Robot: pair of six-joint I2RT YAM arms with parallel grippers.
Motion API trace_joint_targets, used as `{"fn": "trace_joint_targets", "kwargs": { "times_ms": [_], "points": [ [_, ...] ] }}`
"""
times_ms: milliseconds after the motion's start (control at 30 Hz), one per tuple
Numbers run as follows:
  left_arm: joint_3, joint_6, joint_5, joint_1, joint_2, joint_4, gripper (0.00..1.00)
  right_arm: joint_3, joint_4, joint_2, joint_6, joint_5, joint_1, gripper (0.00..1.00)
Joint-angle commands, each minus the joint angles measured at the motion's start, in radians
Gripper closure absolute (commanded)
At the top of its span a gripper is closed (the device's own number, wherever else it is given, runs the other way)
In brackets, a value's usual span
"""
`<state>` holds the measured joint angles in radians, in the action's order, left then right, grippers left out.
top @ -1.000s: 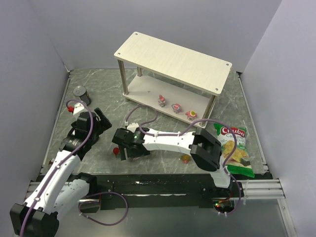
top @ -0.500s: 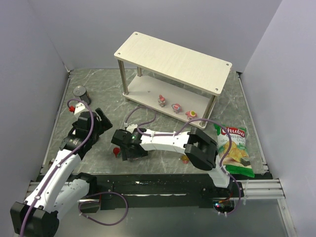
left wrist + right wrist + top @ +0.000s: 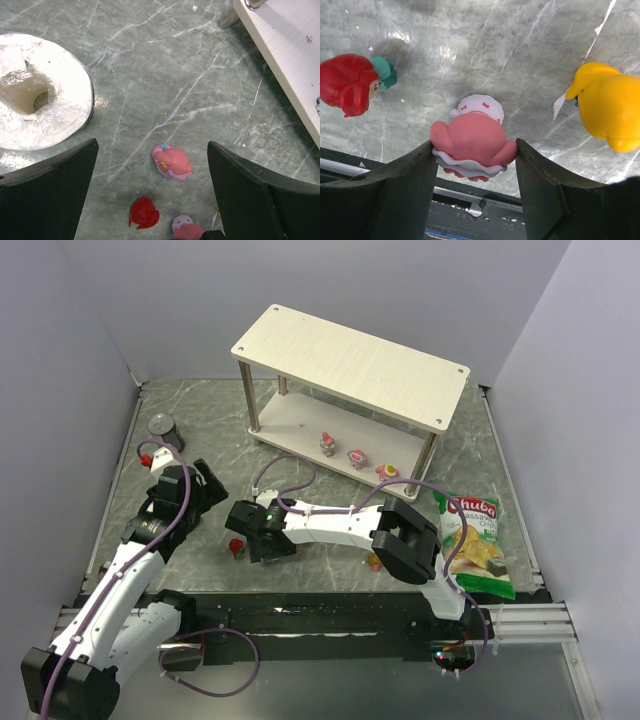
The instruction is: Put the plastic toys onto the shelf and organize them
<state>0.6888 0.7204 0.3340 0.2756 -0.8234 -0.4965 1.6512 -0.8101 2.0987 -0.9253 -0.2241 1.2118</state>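
Pink-and-white figurine (image 3: 472,142) between the black fingers (image 3: 395,200); red-and-teal figurine (image 3: 352,82) off to one side of them, bright yellow figurine (image 3: 607,115) to the other, all on a grey-green tabletop (image 3: 495,50) veined white like marble.

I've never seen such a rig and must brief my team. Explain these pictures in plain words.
These are two robot arms bolted at the near edge of a table, each ending in a two-finger gripper. The wide picture looks down from above and behind them; the other two come from a camera on each wrist, so the dark shapes at the bottom are that arm's own fingers. On the table stand a two-tier shelf with three small figurines on its lower board, a can, and a green chips bag. The left gripper is open, holding nothing, above a pink figurine. The right gripper has its fingers against both sides of a pink-and-white figurine on the table, with a red figurine and a yellow figurine nearby.
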Motion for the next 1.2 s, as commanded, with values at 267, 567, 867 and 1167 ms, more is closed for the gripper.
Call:
{"fn": "trace_joint_targets", "kwargs": {
  "times_ms": [267,567,867,1167],
  "points": [
    [0.040,0.001,0.013,0.004,0.010,0.013,0.04,0.125,-0.014,-0.014,0.098,-0.156,-0.034,0.65],
    [0.043,0.008,0.056,0.004,0.026,0.001,0.03,0.214,-0.043,-0.022,0.148,-0.179,-0.133,0.65],
    [0.044,0.014,0.088,0.004,0.032,-0.008,0.04,0.360,-0.107,0.024,0.236,-0.184,-0.291,0.63],
    [0.048,0.016,0.108,0.004,0.026,-0.019,0.04,0.538,-0.144,0.130,0.286,-0.178,-0.396,0.62]
  ]
}}
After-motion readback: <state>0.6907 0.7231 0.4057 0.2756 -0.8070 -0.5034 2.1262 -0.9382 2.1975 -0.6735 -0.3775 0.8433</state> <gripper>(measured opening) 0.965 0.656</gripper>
